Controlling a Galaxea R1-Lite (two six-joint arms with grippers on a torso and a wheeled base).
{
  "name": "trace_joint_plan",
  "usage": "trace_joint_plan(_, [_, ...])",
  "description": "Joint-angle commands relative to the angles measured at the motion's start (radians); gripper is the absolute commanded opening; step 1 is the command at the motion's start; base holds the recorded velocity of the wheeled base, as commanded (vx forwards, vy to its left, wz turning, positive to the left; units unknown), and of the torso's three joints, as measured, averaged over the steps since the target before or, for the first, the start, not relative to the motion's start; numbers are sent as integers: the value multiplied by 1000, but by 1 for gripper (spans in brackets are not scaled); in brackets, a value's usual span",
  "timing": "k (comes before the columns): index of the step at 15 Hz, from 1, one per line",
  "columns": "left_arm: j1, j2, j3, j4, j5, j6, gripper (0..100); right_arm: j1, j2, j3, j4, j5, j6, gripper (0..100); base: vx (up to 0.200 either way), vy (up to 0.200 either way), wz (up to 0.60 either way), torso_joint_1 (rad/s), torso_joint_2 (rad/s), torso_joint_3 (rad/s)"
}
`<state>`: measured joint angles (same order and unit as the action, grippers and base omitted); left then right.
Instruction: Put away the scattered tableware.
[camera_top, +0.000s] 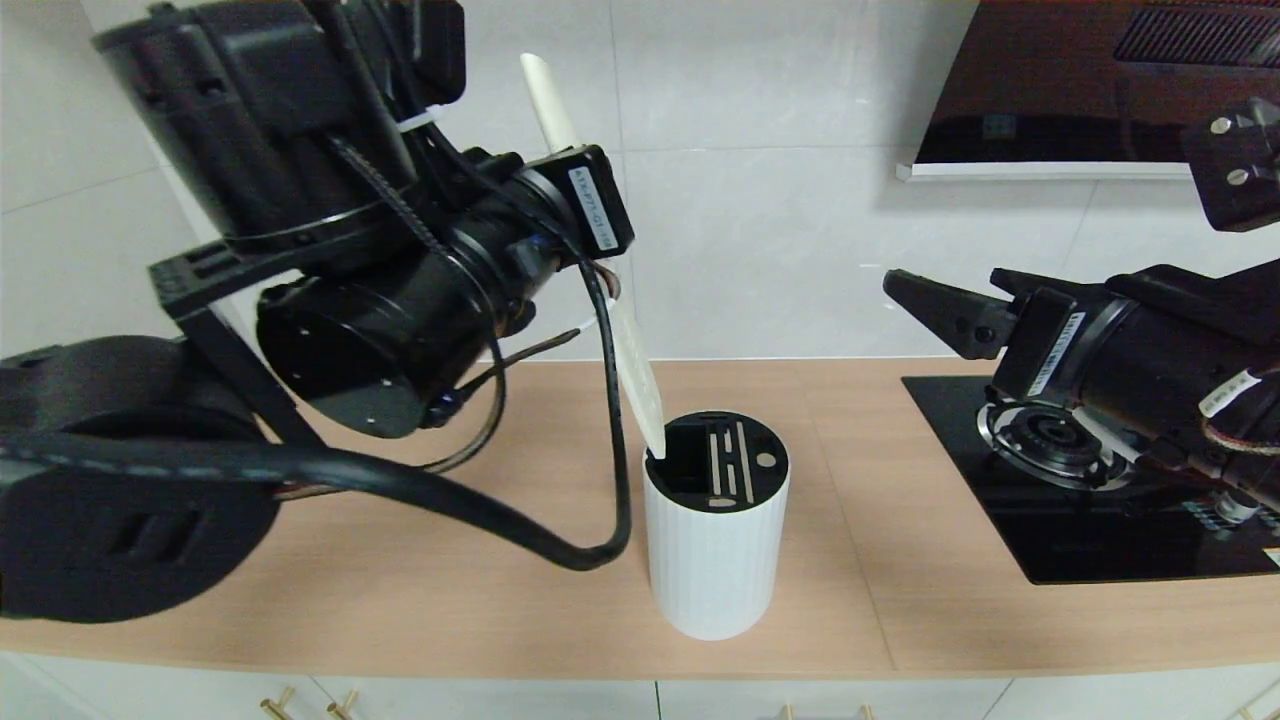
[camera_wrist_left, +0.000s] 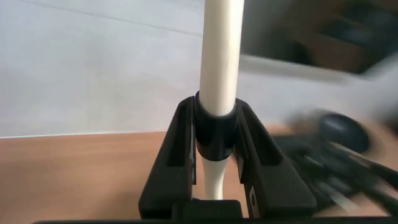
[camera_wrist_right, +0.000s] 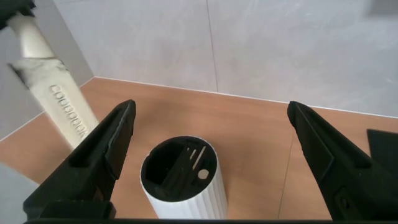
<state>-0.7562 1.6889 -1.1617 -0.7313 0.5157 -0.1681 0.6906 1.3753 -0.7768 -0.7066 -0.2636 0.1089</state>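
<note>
White wall tiles (camera_top: 800, 250) back a wooden table (camera_top: 420, 600) where a ribbed white holder (camera_top: 715, 560) stands upright at the centre of the head frame. The left gripper (camera_wrist_left: 216, 124), upper left of it, has its jaws pinched on a white knife (camera_top: 640, 385) by the handle, blade tilted steeply down with its tip at the holder's large opening, probably to slide straight in. The right gripper (camera_wrist_right: 210, 112) hangs at the frame's right over the stove (camera_top: 1090, 500), jaws spread and empty, seemingly parked clear; the left wrist view shows the clamp on the handle, hidden behind the arm in the head view, while the right wrist view looks into the holder's slotted top.
</note>
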Motion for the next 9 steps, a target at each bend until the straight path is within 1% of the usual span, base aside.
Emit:
trace_joint_plan(1, [-46,137,-32,-115,112,67,0,0,14,2,-1,0,0,100,0,0,0,0,0,0])
trace_joint_plan(2, [-49,178,-32,-200,133,107,0,0,16,2,-1,-2,-2,100,0,0,0,0,0,0])
trace_joint_plan(4, [-49,212,-23,-270,158,176,0,0,19,4,-1,-2,-2,100,0,0,0,0,0,0])
trace_joint_plan(5, [-61,221,-13,-275,176,196,0,0,24,4,-2,-2,-2,100,0,0,0,0,0,0])
trace_joint_plan(6, [-65,224,-7,-275,176,200,0,0,25,4,-2,-2,-2,100,0,0,0,0,0,0])
trace_joint_plan(9, [-65,252,-10,-280,176,200,0,0,25,5,-2,-2,-2,100,0,0,0,0,0,0])
